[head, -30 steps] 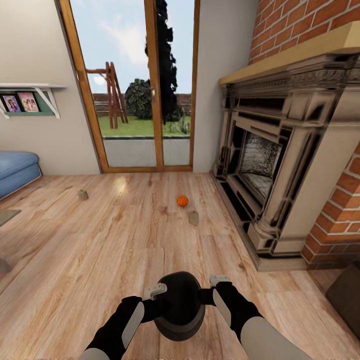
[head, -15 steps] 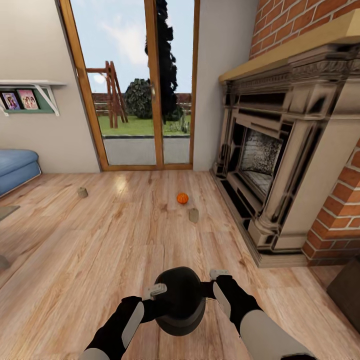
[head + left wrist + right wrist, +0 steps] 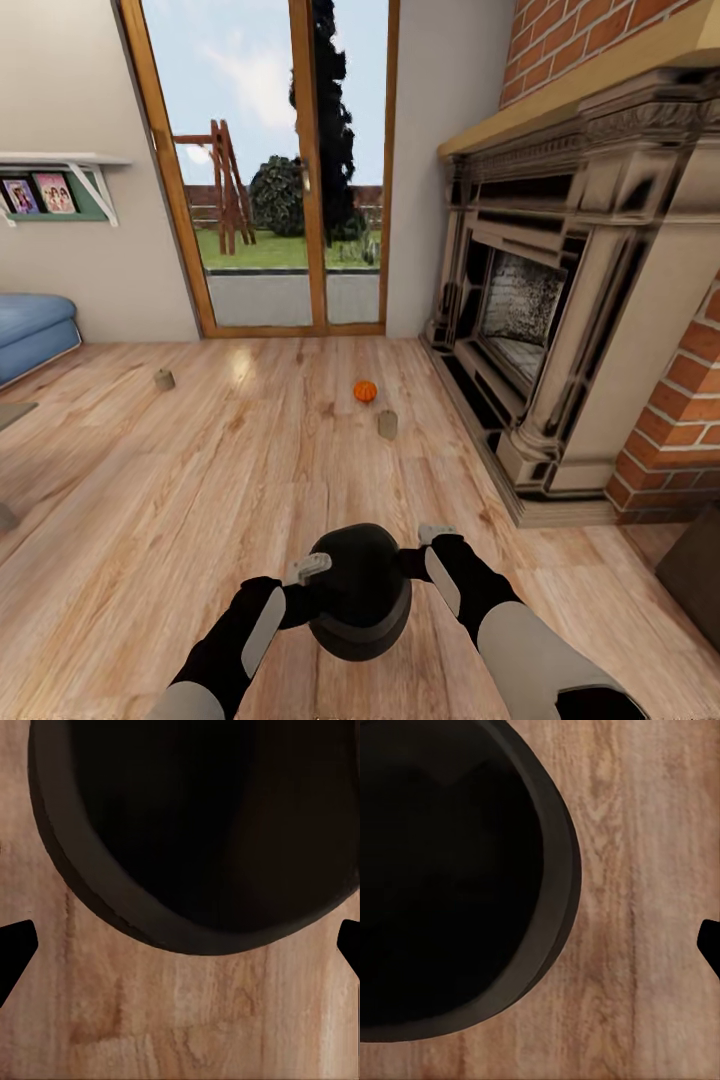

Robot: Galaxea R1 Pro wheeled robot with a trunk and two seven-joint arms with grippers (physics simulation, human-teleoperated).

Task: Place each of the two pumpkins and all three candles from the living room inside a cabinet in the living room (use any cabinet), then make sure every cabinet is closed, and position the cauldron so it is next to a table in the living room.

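Observation:
A black cauldron (image 3: pixel 360 592) sits low in front of me, flanked by both arms. My left gripper (image 3: pixel 312 570) is at its left side and my right gripper (image 3: pixel 437 533) at its right side. Both are open: the left wrist view shows the fingertips (image 3: pixel 15 946) far apart below the cauldron's rim (image 3: pixel 112 900), and the right wrist view shows one fingertip (image 3: pixel 711 945) far out beside the cauldron (image 3: pixel 450 885). Further ahead on the floor lies an orange pumpkin (image 3: pixel 365 391), with a tan candle (image 3: pixel 387 424) just in front of it. Another candle (image 3: pixel 164 379) stands far left.
A large stone fireplace (image 3: pixel 560 300) in a brick wall takes up the right side. Glass patio doors (image 3: pixel 270 170) stand straight ahead. A blue sofa (image 3: pixel 30 335) and a wall shelf (image 3: pixel 60 190) are at the left. A dark object's corner (image 3: pixel 700 585) juts in at the right edge.
The whole picture has shifted a little, so the camera moved. The arms and the cauldron between them keep the same pose; pumpkin and candles lie where they were.

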